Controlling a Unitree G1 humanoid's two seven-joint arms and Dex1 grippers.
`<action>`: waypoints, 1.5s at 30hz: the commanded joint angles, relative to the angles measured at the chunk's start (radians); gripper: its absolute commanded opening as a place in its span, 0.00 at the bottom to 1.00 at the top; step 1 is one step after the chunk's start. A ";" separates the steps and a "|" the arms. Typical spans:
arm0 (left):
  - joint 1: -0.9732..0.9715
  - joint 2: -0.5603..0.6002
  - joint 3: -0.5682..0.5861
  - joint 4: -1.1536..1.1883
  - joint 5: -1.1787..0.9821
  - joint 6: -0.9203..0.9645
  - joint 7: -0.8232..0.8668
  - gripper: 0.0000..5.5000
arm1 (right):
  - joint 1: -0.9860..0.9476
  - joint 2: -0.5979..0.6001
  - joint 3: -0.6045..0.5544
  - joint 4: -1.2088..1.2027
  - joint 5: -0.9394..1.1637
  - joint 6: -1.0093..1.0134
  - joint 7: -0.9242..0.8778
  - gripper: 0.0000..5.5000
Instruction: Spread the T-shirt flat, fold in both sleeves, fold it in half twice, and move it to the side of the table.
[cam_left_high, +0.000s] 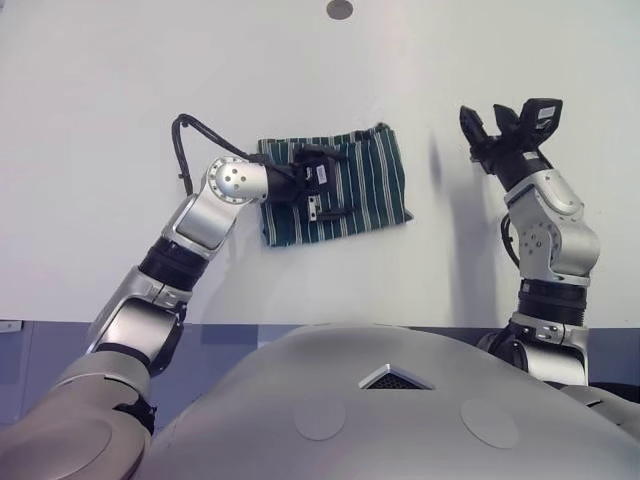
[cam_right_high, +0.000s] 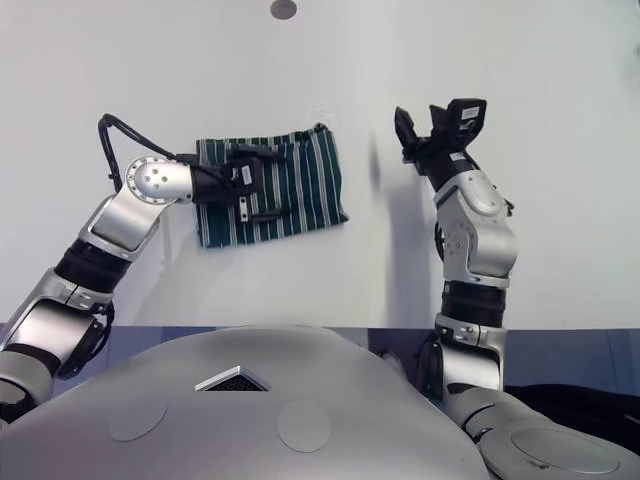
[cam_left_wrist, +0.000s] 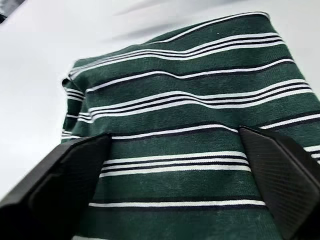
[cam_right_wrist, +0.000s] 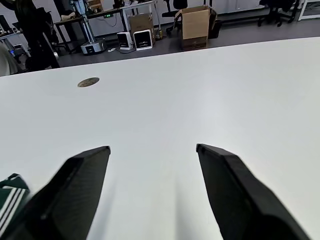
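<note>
The green T-shirt (cam_left_high: 375, 180) with white stripes lies folded into a small rectangle on the white table (cam_left_high: 300, 60), left of centre. My left gripper (cam_left_high: 335, 183) is moving over its middle, open, with flat striped cloth (cam_left_wrist: 180, 85) spanning the gap between its fingers (cam_left_wrist: 55, 185). Whether the fingers press on the cloth I cannot tell. My right gripper (cam_left_high: 490, 125) is raised above bare table to the right of the shirt, open and holding nothing. In the right wrist view a corner of the shirt (cam_right_wrist: 10, 200) peeks in beside that gripper (cam_right_wrist: 152, 149).
A round grey cable port (cam_left_high: 340, 9) sits in the table at the far middle. A black cable (cam_left_high: 185, 150) loops off my left wrist beside the shirt. Cardboard boxes (cam_right_wrist: 196, 21) and chairs stand on the floor beyond the far edge.
</note>
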 joint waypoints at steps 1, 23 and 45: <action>-0.186 -0.037 0.142 0.504 0.141 0.135 0.423 0.98 | -0.080 0.028 -0.022 0.010 -0.015 -0.042 -0.059 0.59; -0.226 -0.212 0.401 -0.032 -0.180 -0.291 0.741 0.98 | -0.137 0.188 0.078 0.259 -0.309 -0.744 -0.199 0.59; -0.252 -0.425 0.468 0.295 -0.020 -0.303 0.869 0.98 | -0.365 0.217 0.153 0.516 -0.385 -0.846 -0.238 0.59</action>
